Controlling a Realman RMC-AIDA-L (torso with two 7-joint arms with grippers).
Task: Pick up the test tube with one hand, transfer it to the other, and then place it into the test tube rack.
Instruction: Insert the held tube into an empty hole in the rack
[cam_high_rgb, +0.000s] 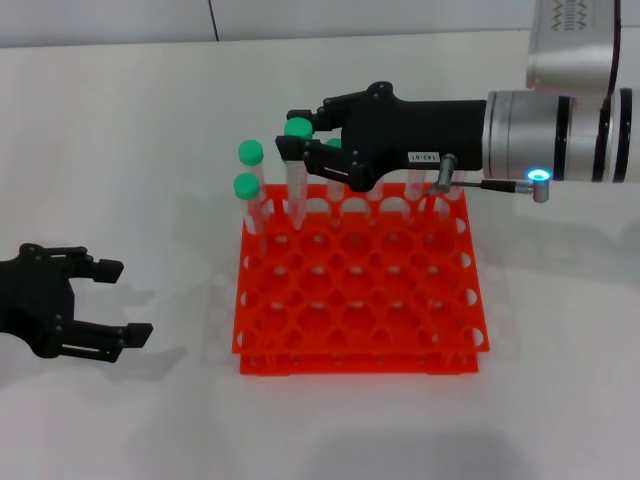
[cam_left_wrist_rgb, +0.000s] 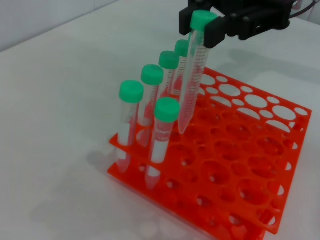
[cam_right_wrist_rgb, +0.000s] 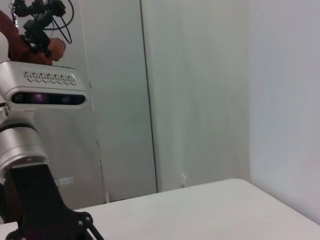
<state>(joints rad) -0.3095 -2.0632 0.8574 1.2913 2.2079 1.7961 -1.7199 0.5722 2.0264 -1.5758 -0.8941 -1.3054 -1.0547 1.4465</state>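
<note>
My right gripper (cam_high_rgb: 300, 135), black with a white label and a blue wrist light, is shut on the green cap end of the test tube (cam_high_rgb: 295, 185). The same gripper (cam_left_wrist_rgb: 220, 22) and the clear test tube (cam_left_wrist_rgb: 192, 75) also appear in the left wrist view. The tube hangs slightly tilted, its tip at the top tier of the orange-red test tube rack (cam_high_rgb: 360, 360), near the back left corner; I cannot tell if it is inside a hole. My left gripper (cam_high_rgb: 122, 300) hangs open and holds nothing above the table, left of the rack (cam_left_wrist_rgb: 280, 150).
Several other green-capped tubes (cam_left_wrist_rgb: 131, 125) stand in the rack's left and back holes, close beside the held one. White table surrounds the rack. The right wrist view shows a wall, a door and the robot's left arm.
</note>
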